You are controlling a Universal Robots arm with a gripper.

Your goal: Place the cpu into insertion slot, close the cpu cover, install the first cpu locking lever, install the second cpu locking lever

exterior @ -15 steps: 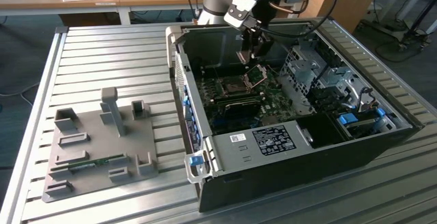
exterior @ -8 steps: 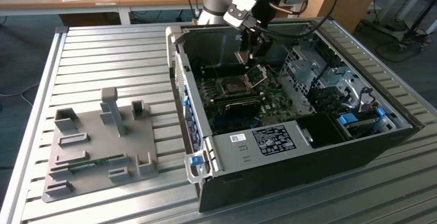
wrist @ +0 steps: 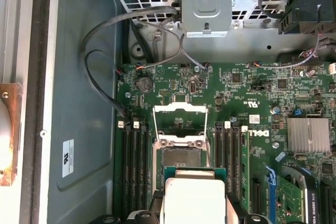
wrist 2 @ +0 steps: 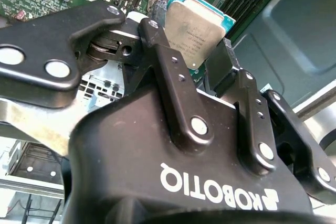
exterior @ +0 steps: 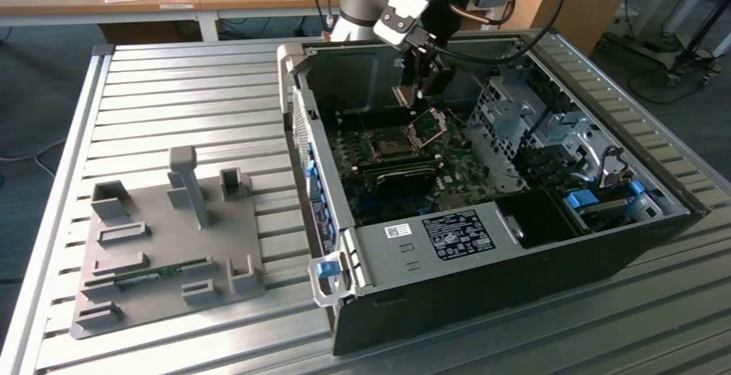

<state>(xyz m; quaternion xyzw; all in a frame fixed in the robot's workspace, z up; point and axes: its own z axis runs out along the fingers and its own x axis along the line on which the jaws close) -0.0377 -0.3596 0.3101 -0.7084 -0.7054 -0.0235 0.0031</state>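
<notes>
Holding the cpu (wrist 2: 198, 27) edge-on, my gripper (wrist 2: 192, 60) has its two black fingers (wrist 2: 168, 66) closed onto opposite sides of the chip, so the silver-grey lid and its green border stick out past my fingertips. In the exterior view I hang inside the open computer case (exterior: 377, 324), my gripper (exterior: 418, 92) above the green motherboard (exterior: 457, 169) and clear of it. The first wrist view looks straight down: the cpu (wrist: 191, 198) sits over the near edge of the insertion slot (wrist: 181, 157), a dark square socket (bare, nothing seated in it). The cpu cover (wrist: 180, 124) is swung up on its hinge at the socket's far side, its square cut-out showing board beneath. Long black memory slots (wrist: 134, 161) run along both sides of the socket. On the slatted metal table (exterior: 171, 92), a grey fixture tray (exterior: 171, 221) lies beside the case.
</notes>
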